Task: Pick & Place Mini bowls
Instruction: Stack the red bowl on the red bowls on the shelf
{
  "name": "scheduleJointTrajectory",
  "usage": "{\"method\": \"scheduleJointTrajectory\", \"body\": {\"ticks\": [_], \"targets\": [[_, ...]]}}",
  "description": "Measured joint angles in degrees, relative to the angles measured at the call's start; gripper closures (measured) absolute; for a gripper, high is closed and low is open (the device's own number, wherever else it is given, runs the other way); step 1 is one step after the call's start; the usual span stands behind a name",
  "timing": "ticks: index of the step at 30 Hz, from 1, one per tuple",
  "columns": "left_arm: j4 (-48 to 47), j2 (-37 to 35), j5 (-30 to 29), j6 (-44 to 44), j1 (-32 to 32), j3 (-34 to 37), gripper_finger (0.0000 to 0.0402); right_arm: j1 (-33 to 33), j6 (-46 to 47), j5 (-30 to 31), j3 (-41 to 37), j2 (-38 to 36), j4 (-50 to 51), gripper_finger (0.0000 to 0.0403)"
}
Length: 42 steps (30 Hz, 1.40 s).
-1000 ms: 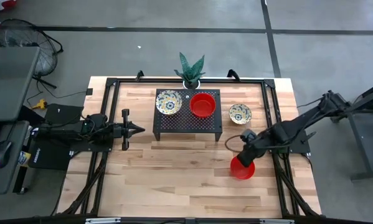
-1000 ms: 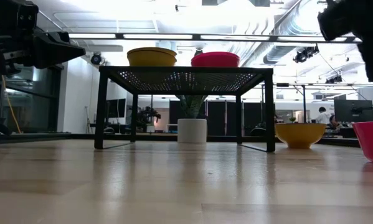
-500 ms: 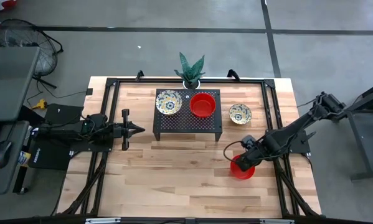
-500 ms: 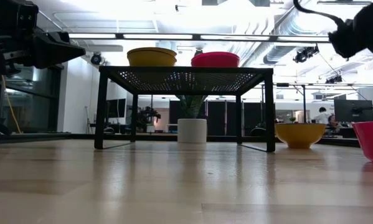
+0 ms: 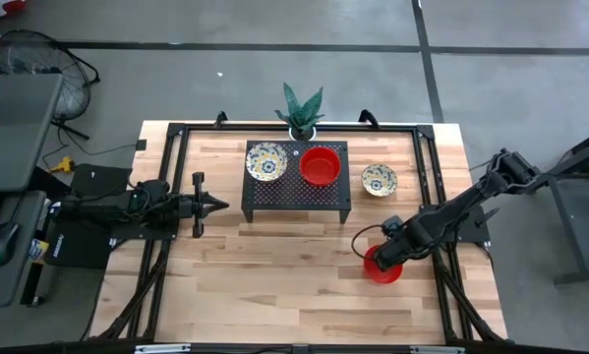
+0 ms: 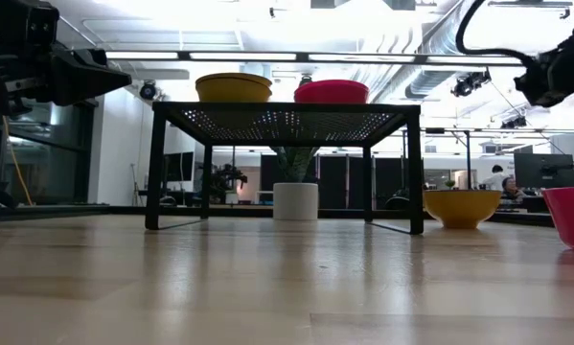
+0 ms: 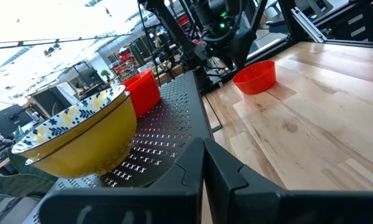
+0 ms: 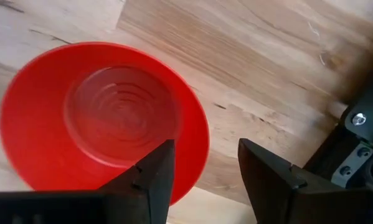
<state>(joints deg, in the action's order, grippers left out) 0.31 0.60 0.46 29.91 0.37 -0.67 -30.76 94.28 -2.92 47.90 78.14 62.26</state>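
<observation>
The plain glossy red bowl (image 5: 382,265) sits upright on the pale wooden table (image 5: 274,285), toward the near right of the black perforated metal stand (image 5: 296,189), well apart from it. My right gripper (image 8: 202,168) hangs just above the bowl's rim with its fingers partly open, holding nothing; one finger looks to be over the inside of the bowl and the other outside it. To take it cleanly, I judge I should lower until the rim wall sits between the pads, close gently, then lift straight up, because a glossy wall may slip.

On top of the stand rest a cream-yellow floral bowl (image 5: 266,161) and another red bowl (image 5: 320,166), side by side. A second floral bowl (image 5: 379,180) stands on the table just right of the stand. The stand's near half looks free for a placement.

The table's right edge and black frame rail (image 5: 430,197) lie near the red bowl, so I'd swing inward. My left gripper (image 5: 215,206) waits left of the stand, fingers closed.
</observation>
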Motion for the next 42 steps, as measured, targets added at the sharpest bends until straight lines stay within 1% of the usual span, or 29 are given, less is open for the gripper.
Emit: {"method": "scheduleJointTrajectory", "body": {"ticks": [5,9,14,17,20,24,29,32,35,42], "targets": [[0.0,0.0,0.0,0.0,0.0,0.0,0.0401,0.0,0.9,-1.5,0.0,1.9,-0.2,0.0238],[0.0,0.0,0.0,0.0,0.0,0.0,0.0401,0.0,1.6,-1.6,-0.3,2.8,-0.7,0.0237],[0.0,0.0,0.0,0.0,0.0,0.0,0.0401,-0.2,3.4,-2.7,-3.5,2.8,-6.8,0.0238],[0.0,0.0,0.0,0.0,0.0,0.0,0.0401,-0.2,4.4,-2.7,-4.4,2.8,-8.6,0.0238],[0.0,0.0,0.0,0.0,0.0,0.0,0.0401,-0.2,4.5,-2.5,-4.5,2.8,-8.6,0.0243],[0.0,0.0,0.0,0.0,0.0,0.0,0.0401,-0.2,4.5,-2.7,-4.6,2.5,-8.0,0.0259],[0.0,0.0,0.0,0.0,0.0,0.0,0.0401,-0.2,4.9,-2.0,-4.6,-0.5,-6.6,0.0278],[0.0,0.0,0.0,0.0,0.0,0.0,0.0401,-0.2,5.0,-2.1,-4.6,-1.1,-5.1,0.0288],[0.0,0.0,0.0,0.0,0.0,0.0,0.0401,-0.2,4.5,-2.7,-4.6,-1.0,-5.3,0.0294],[0.0,0.0,0.0,0.0,0.0,0.0,0.0401,-0.2,4.4,-1.9,-5.1,-0.9,-6.1,0.0295]]}}
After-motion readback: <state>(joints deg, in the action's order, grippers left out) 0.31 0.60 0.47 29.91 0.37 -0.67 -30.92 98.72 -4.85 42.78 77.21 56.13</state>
